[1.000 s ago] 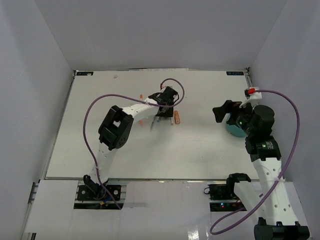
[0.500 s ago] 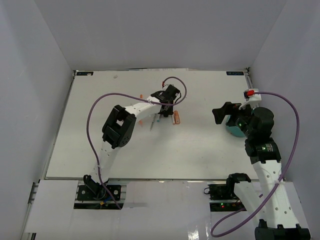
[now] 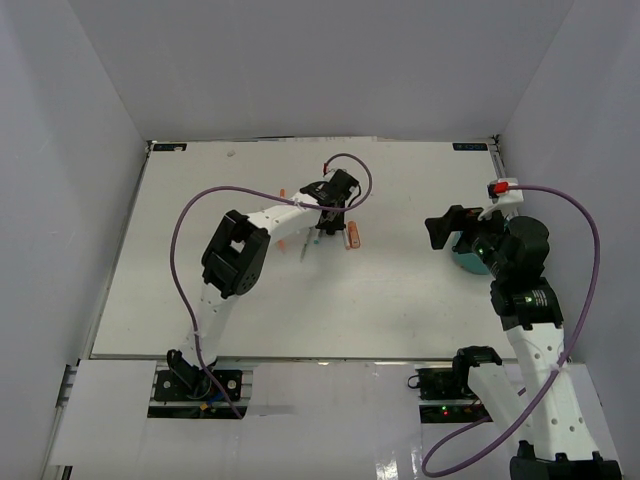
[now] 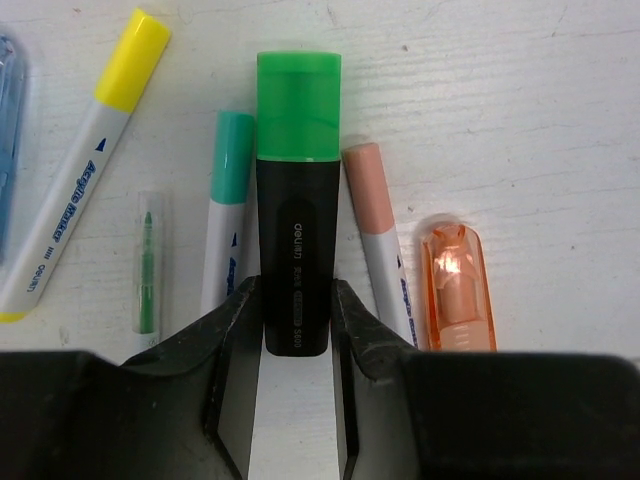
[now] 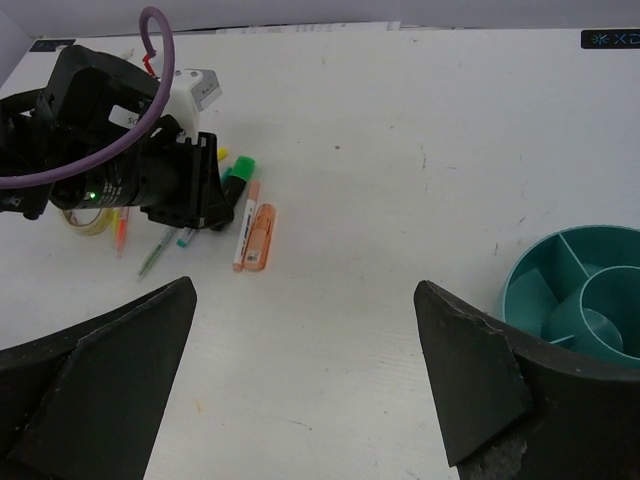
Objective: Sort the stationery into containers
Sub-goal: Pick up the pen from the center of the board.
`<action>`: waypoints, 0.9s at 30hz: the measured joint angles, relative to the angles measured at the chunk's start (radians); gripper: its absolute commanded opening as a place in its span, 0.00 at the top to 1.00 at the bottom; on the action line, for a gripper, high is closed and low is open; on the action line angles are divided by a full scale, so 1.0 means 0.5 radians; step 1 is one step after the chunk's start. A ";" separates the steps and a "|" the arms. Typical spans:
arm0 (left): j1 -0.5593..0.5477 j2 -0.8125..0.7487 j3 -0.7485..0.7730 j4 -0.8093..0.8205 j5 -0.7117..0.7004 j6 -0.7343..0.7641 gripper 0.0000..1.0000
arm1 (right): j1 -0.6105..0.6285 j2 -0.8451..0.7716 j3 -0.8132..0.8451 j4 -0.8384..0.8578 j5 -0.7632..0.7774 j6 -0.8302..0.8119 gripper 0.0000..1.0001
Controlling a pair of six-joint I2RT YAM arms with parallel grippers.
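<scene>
Grip first: the left gripper is down at the table, and its fingers touch both sides of the back end of the green-capped highlighter. We see no gap, so we call it clamped on that highlighter, which lies flat on the table. The very end of its barrel is partly hidden between the fingers.

Just left of it lies a teal-capped pen, with its lower end hidden behind the left finger. Just right of it is a pink-capped pen, cut off by the right finger. Beside that pen is an orange highlighter, its bottom also covered. Further left we mark a thin green-tipped pen and a yellow-capped pen lying at a slant. A light blue thing is cut by the frame edge, and we cannot tell what it is.

The right gripper hangs above the table with its jaws spread wide and nothing between them.

The teal cup sits well apart from the pens, at the right side of the table. The frame edge and the right finger cut it off, so only some of its compartments show, and those look empty. From above, the right arm covers most of it.

In the right wrist view, a pale loop peeks out under the left arm. It is too hidden and too small for us to name it surely. From above, the left wrist covers most of the pen pile.
</scene>
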State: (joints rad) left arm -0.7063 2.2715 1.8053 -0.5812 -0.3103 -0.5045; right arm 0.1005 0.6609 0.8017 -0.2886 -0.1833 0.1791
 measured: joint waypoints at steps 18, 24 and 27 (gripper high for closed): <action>-0.001 -1.535 -1.025 0.663 0.695 0.891 1.00 | 0.074 0.735 0.844 -0.297 -0.449 0.054 0.01; -0.002 -1.808 -1.393 0.963 0.971 1.215 1.00 | 0.407 0.989 1.089 -0.324 -0.514 0.156 0.01; -0.006 -1.843 -1.513 1.042 1.054 1.309 1.00 | 0.542 1.100 1.177 -0.322 -0.522 0.198 0.01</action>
State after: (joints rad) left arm -0.7094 1.3502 1.0489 -0.0601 0.2165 0.1501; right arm 0.3714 1.2110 1.3903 -0.4496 -0.4442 0.2783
